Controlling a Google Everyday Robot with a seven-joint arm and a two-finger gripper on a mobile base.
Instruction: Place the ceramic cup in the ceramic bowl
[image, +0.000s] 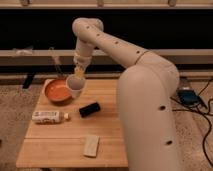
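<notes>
The ceramic bowl, orange inside with a darker rim, sits at the back left of the wooden table. My gripper is shut on the ceramic cup, a small white cup, slightly tilted. It hangs well above the table, by the bowl's right side. The arm reaches in from the right and fills the right half of the view.
A white plastic bottle with a label lies on its side at the table's left. A black rectangular object lies at mid table. A pale flat block lies near the front edge. Cables run on the floor at right.
</notes>
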